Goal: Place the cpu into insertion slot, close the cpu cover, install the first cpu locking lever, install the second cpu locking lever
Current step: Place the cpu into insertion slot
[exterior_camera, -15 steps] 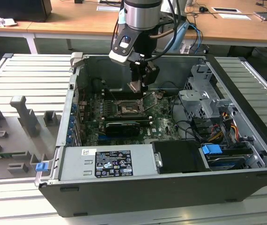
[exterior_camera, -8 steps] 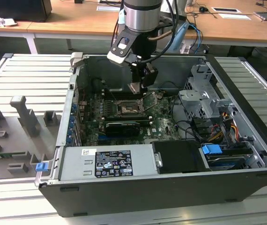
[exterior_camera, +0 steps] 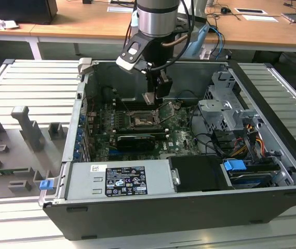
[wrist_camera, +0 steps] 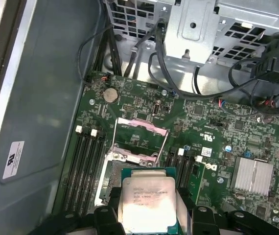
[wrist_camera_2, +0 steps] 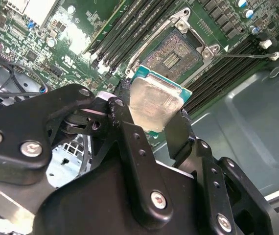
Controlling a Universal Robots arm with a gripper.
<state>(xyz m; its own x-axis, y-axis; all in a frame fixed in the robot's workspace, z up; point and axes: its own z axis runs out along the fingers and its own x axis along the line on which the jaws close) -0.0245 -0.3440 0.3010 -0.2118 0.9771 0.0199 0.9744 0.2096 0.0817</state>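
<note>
The cpu (wrist_camera: pixel 147 203) is clamped in the gripper (wrist_camera_2: pixel 151 120) and held above the bare insertion slot (wrist_camera_2: pixel 173 55), not yet seated. The cpu cover (wrist_camera: pixel 140 128) is stood open. Seating, cover closing and both levers are judged outstanding.

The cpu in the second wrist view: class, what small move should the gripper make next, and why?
Probably ease the cpu closer to the insertion slot, keeping it level. The gripper holds it by two edges clear of the motherboard; the slot lies bare and the cpu cover stands tilted up, so nothing seems to block it.
</note>
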